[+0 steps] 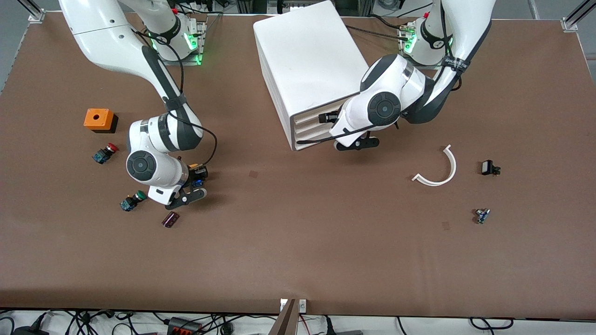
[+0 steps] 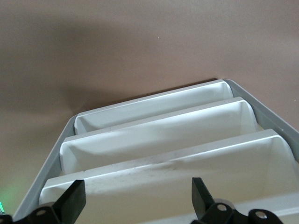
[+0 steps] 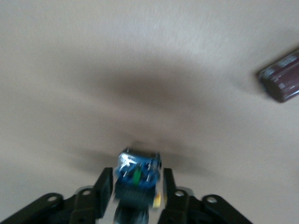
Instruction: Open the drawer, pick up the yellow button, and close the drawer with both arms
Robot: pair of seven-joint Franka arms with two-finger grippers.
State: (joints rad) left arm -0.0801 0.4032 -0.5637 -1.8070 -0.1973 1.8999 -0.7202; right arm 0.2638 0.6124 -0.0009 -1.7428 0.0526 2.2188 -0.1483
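A: Holding the button between my right gripper fingers, up off the desk, over the part toward the right arm's end and the middle of its depth. The orange-yellow cap barely peeks out beside one finger; the black and blue body is what I am clamped on.

B: And the other hand?

A: My left gripper sits at the front of the cabinet, which stands by the edge where my bases are. Its fingers are spread wide, with nothing between them, facing the white drawer fronts. The drawer, the top one, looks pushed in or nearly so; I cannot tell whether it is flush.

B: How does the button feel likely to behave?

A: Light, hard, rigid plastic, I judge. Smooth sides, so it could twist or slip if I pinch only a corner. The flat flanks of the body are the place to grip, not the round cap.

B: The drawer?

A: Thin plastic, light, probably slides easily. I would press on the middle of its front lip, so it goes in straight.

B: Anything close by?

A: The green-capped button, the red-capped button and a small dark maroon part lie on the desk near my right gripper.
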